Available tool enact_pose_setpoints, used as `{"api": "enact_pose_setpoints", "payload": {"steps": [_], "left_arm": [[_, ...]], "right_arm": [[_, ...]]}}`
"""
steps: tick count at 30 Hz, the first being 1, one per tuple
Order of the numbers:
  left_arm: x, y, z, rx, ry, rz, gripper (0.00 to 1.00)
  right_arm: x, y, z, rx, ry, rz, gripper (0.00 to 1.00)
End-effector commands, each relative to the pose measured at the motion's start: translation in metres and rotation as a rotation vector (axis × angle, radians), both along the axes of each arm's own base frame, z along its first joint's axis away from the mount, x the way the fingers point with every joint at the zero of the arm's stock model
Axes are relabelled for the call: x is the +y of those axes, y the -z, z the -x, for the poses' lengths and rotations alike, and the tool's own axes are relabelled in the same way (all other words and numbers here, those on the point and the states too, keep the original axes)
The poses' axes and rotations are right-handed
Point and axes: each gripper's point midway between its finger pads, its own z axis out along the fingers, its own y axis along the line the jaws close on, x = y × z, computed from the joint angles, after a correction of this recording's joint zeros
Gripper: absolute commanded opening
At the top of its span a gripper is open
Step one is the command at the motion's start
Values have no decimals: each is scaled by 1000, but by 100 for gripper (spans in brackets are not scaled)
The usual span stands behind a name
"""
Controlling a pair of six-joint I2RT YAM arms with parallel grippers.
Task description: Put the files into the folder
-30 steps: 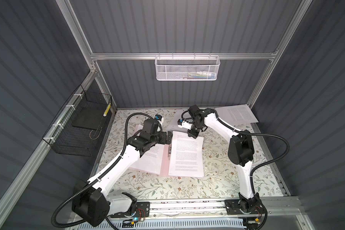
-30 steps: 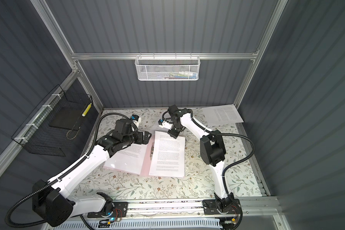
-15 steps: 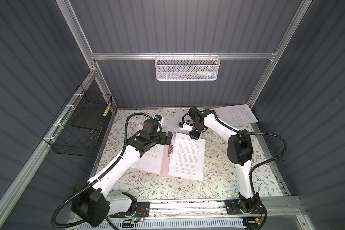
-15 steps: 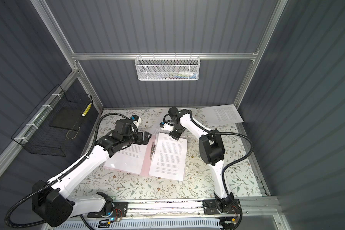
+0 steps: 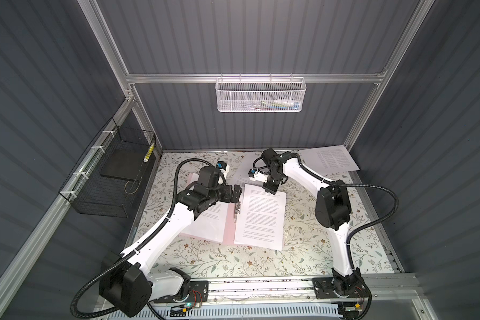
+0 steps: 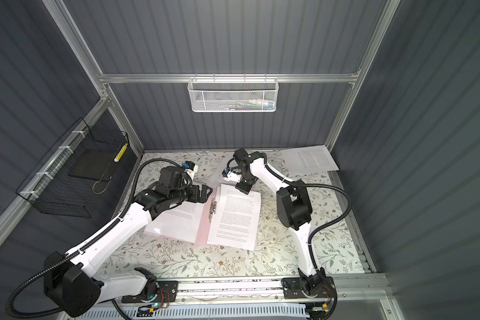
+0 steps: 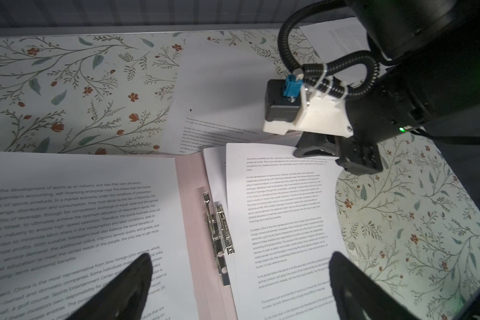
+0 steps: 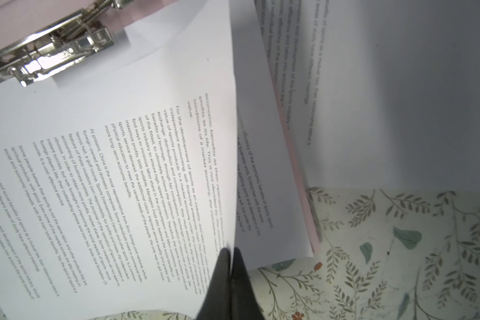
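The pink folder [image 5: 229, 225] [image 6: 203, 225] [image 7: 189, 207] lies open on the floral table, its metal clip [image 5: 236, 212] [image 6: 212, 209] [image 7: 219, 232] [image 8: 50, 55] along the spine. One of the files [image 5: 263, 219] [image 6: 237, 219] [image 7: 283, 221] [image 8: 108, 166] lies over the right half, on another sheet [image 7: 214, 171] [image 8: 261, 194]. My right gripper [image 5: 271, 189] [image 6: 244, 188] [image 8: 230, 257] is shut on its far edge. A third sheet [image 5: 205, 225] [image 6: 175, 225] [image 7: 81, 221] covers the left half. My left gripper [image 5: 237, 192] [image 6: 207, 192] [image 7: 239, 257] hangs open above the spine's far end.
Two more sheets lie on the table: one [image 5: 330, 160] [image 6: 308, 162] in the back right corner, one [image 7: 219, 91] [image 8: 399, 83] just behind the folder. A white mesh basket [image 5: 261, 95] hangs on the back wall. A black wire basket [image 5: 114, 180] on the left wall holds a black slab [image 5: 119, 166].
The right gripper has shifted slightly with the sheet in it, and the sheet now lies a little more skewed on the folder's right half. The left arm has stayed still.
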Motion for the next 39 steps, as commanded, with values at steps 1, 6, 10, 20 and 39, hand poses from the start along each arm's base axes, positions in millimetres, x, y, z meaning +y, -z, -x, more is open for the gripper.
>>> {"api": "enact_pose_setpoints", "payload": {"steps": [1,6,10,20,39], "left_arm": [[-1,4,16,17,61,11,100],[2,10,19,21,58,-8,100],[1,12,17,26,60,-9,100],[0,17,16,38,61,-11,100],[-2,26,14,52,65,-15,100]], "right_arm": [[13,7,6,19,-60,-6,0],[18,11,7,21,-88,-9,0],[19,9,4,7,-85,-13,0],[24,13,-6,1,-71,-8,0],[25,16,-3,47,-37,-9,0]]}}
